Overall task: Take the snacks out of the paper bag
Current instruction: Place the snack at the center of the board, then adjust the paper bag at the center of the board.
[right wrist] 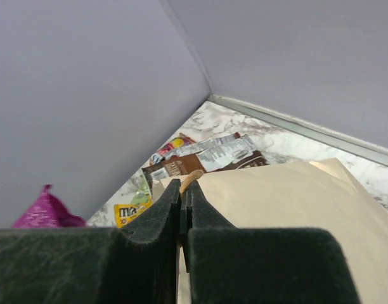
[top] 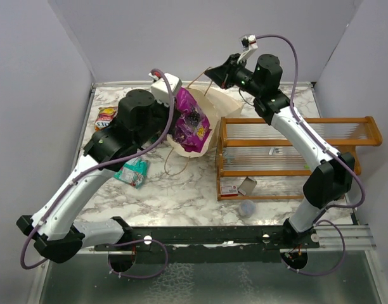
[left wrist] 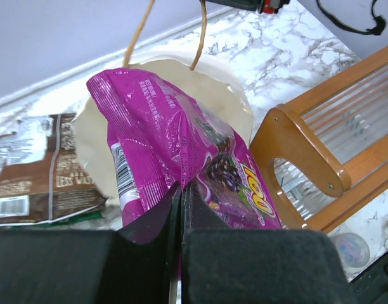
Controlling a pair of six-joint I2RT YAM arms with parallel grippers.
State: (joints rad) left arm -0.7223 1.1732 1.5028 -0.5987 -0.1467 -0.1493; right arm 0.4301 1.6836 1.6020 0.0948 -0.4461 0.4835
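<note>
purple-magenta glossy snack packet (left wrist: 181, 145), clamped in the left gripper (left wrist: 181, 206), needs lifting clear of the beige paper bag (right wrist: 276, 209), whose handle the right gripper (right wrist: 182, 197) apparently pinches.

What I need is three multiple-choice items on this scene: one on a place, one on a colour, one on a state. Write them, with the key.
1. Where does the teal packet lie?
A inside the bag
B on the table, left of the bag
C in the right gripper

2. What colour is the packet in the left gripper?
A green
B teal
C purple

3. What is the right gripper's state?
A shut on the bag's handle
B open over the table
C shut on a packet

Key:
1 B: the top view shows it on the marble, outside the bag.
2 C: the left wrist view shows that gripper shut on the purple packet.
3 A: the right wrist view shows a tan strand pinched in the shut gripper.
</note>
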